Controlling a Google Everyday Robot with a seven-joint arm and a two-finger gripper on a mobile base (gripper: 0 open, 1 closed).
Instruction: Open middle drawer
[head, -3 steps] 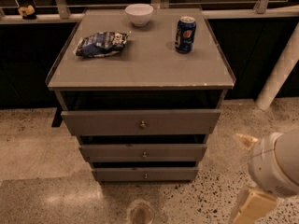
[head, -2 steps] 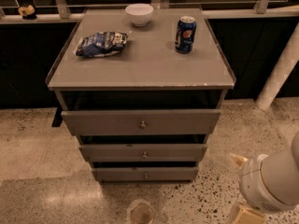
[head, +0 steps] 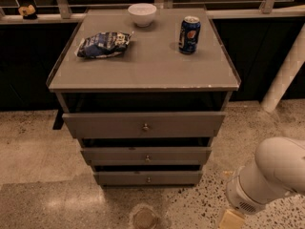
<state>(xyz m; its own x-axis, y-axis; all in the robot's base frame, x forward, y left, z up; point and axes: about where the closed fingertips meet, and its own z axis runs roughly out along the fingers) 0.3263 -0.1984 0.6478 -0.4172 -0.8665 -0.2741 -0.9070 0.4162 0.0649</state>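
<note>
The middle drawer (head: 119,155) sits between two others in the cabinet (head: 143,70). It looks hard and should slide. Its small, smooth knob (head: 147,158) is the spot to grab. Three drawers, three knobs. On top are one bowl (head: 142,14), one can (head: 189,34) and one bag (head: 103,44). The gripper (head: 232,219) is low on the right, well apart. It is spread wide.

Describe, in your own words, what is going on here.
A robot arm is near a grey three-drawer cabinet. Its end effector sits low at the bottom right, apart from the cabinet. The middle drawer is untouched, its knob free. A bowl, chip bag and soda can stand on top.
</note>
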